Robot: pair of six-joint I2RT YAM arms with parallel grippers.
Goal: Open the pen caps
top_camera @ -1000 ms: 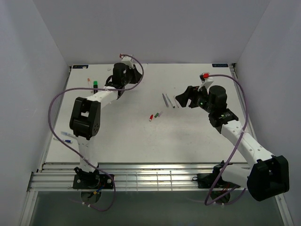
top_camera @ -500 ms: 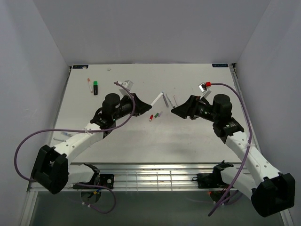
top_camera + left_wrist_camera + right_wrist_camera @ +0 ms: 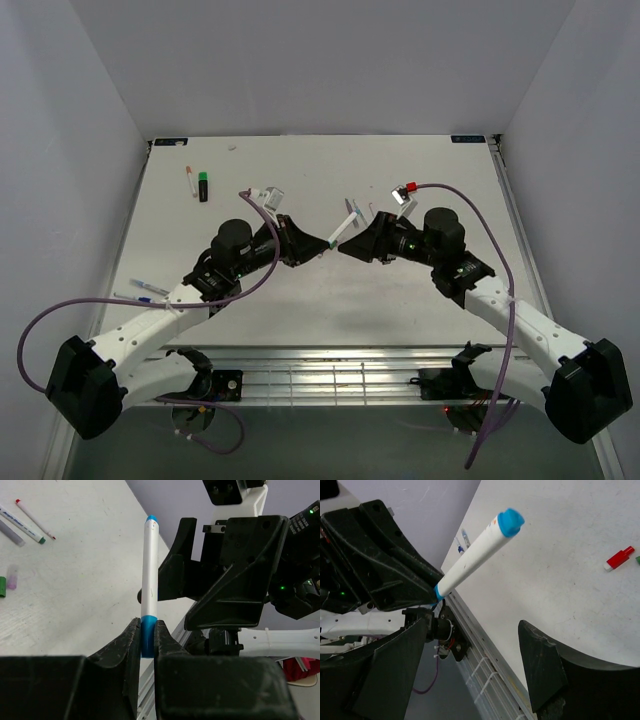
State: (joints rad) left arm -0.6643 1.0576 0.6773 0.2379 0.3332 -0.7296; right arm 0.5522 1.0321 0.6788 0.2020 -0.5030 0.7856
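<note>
My left gripper (image 3: 322, 243) is shut on the blue end (image 3: 148, 635) of a white pen (image 3: 150, 570) and holds it raised above the table, its other blue end (image 3: 152, 519) pointing away. The pen (image 3: 345, 225) tilts toward my right gripper (image 3: 346, 248), which faces it open and empty, just short of the left fingertips. In the right wrist view the pen (image 3: 475, 560) sticks out above and between my open fingers (image 3: 540, 665). A red cap (image 3: 620, 558) lies on the table beyond it.
A black marker with a green end (image 3: 203, 186) and a thin pen (image 3: 190, 180) lie at the back left. Two more pens (image 3: 148, 287) lie at the left edge. A white pen (image 3: 30, 522), a grey pen (image 3: 11, 532) and a green cap (image 3: 2, 586) lie on the table.
My left arm swung from the back left to the middle with the white pen. Both grippers then closed in on each other at the table's middle.
</note>
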